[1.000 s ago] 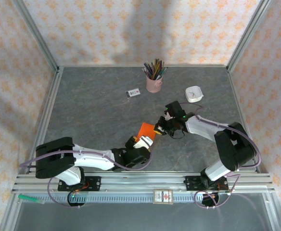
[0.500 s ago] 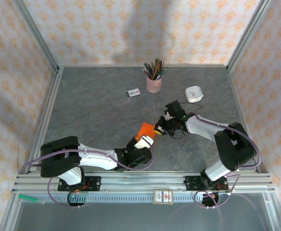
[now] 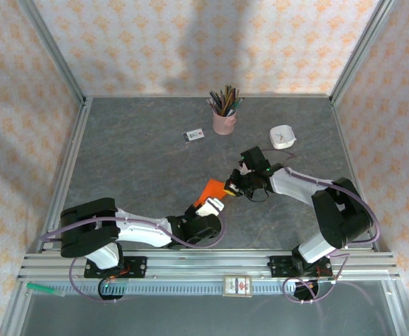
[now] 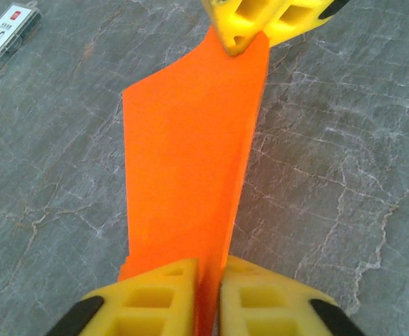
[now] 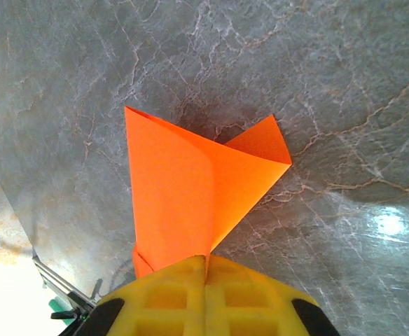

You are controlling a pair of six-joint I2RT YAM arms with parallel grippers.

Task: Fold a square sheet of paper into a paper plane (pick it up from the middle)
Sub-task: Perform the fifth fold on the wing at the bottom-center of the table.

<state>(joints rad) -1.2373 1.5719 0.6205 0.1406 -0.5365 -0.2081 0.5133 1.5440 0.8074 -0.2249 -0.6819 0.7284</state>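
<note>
Grey marbled worktop [image 3: 134,175], and just below the centre of the top view the folded square sheet of paper [image 3: 212,189] is between both arms. The left gripper [image 4: 209,269] is still closing on its near end and the right gripper [image 5: 206,260] is pinched shut on the far tip. Pull apart too hard and I reckon it tears or slips out.

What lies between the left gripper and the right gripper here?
The square sheet of paper, folded, spans the gap, with the left gripper closing on one end and the right gripper pinching the other; the left wrist view shows it.
</note>
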